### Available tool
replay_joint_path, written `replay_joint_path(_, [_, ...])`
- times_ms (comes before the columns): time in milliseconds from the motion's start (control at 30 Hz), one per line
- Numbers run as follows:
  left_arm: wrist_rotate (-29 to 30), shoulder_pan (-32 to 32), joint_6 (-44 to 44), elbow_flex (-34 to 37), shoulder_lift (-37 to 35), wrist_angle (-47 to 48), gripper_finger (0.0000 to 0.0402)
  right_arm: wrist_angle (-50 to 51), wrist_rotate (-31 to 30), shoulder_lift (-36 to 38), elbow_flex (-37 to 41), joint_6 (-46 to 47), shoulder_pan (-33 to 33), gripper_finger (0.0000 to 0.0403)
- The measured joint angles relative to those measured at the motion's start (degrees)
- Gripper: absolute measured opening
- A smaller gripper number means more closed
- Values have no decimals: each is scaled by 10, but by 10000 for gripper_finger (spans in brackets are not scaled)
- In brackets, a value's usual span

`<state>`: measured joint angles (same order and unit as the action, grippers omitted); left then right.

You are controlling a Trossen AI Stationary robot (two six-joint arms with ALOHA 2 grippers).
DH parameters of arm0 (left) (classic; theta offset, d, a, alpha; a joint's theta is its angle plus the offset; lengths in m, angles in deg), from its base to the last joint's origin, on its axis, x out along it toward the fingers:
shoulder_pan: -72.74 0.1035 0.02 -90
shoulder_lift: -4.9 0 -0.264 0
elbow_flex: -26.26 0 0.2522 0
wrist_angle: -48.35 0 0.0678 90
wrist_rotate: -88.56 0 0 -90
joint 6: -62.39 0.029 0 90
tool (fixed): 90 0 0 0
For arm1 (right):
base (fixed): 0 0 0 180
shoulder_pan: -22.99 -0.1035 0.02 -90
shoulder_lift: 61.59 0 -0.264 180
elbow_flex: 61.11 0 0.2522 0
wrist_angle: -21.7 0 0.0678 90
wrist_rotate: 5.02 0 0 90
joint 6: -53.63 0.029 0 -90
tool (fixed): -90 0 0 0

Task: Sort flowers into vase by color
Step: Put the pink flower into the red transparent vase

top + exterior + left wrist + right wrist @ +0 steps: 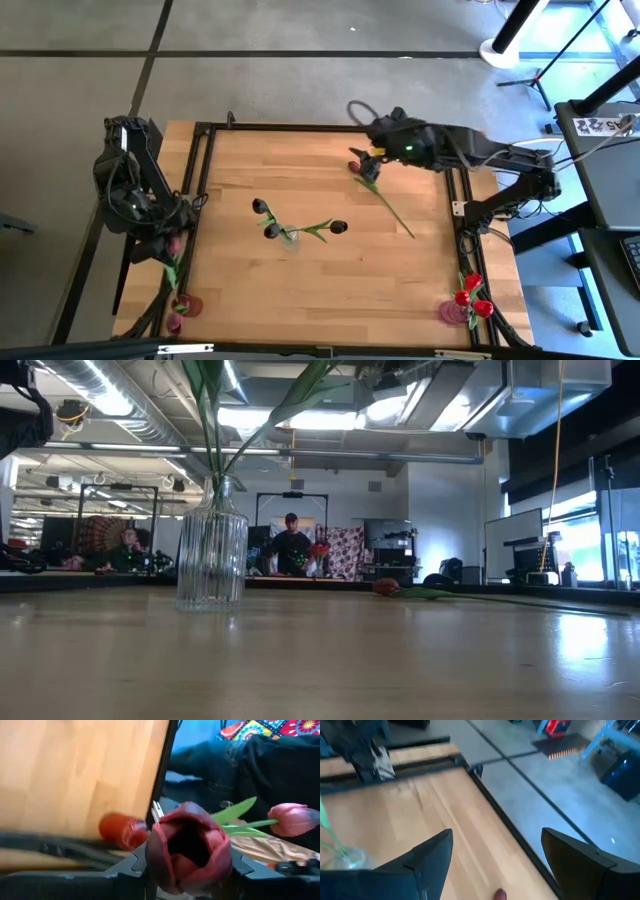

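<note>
From above, the left gripper (172, 245) at the frame's left edge holds a mauve tulip (174, 244). The right gripper (366, 160), jaws wide, hovers above a red tulip (384, 200) at upper centre. The vase (289, 238) stands mid-table with dark tulips (338, 227).

Low view: the vase (212, 543) is left of centre, the red tulip (430, 591) lying flat at right.

Left wrist: a maroon-looking head (189, 849) fills the fingers.

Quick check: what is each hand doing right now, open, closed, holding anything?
Left hand: closed on a mauve-pink tulip at the table's left edge.
Right hand: open, empty, above a tulip lying on the table.
</note>
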<state>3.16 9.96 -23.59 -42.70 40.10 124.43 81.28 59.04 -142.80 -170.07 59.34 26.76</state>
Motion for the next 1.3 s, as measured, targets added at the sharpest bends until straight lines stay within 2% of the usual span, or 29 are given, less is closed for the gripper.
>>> replay_joint_path(133, [-59, 0, -55, 0, -1, -1, 128, 29, 1, -29, 0, 9, 11, 303])
replay_joint_path(233, [-91, 0, -113, 0, -1, -1, 128, 57, 33, -49, 0, 47, 35, 303])
replay_joint_path(400, [-92, 0, -189, 0, -1, 4, 128, 79, 91, -86, 0, 65, 68, 303])
replay_joint_path(533, [-87, 0, -272, 0, -1, 14, 128, 83, 97, -114, 0, 63, 73, 303])
replay_joint_path(633, [-112, 0, -310, 0, -1, 12, 131, 76, 97, -122, 0, 60, 71, 303])
replay_joint_path(800, [-164, 0, -322, 0, -1, 8, 154, 95, 94, -135, 0, 88, 78, 303])
replay_joint_path(933, [-191, 0, -329, 0, -1, 10, 157, 127, 119, -157, 1, 120, 96, 303])
replay_joint_path(1033, [-191, 0, -336, 0, -1, 0, 151, 132, 127, -182, 16, 123, 111, 303])
replay_joint_path(1200, [-160, 0, -337, 0, -1, -36, 147, 125, 203, -225, 67, 151, 151, 303])
replay_joint_path(1300, [-141, 0, -340, 0, -1, -31, 159, 97, 207, -241, 106, 151, 166, 303])
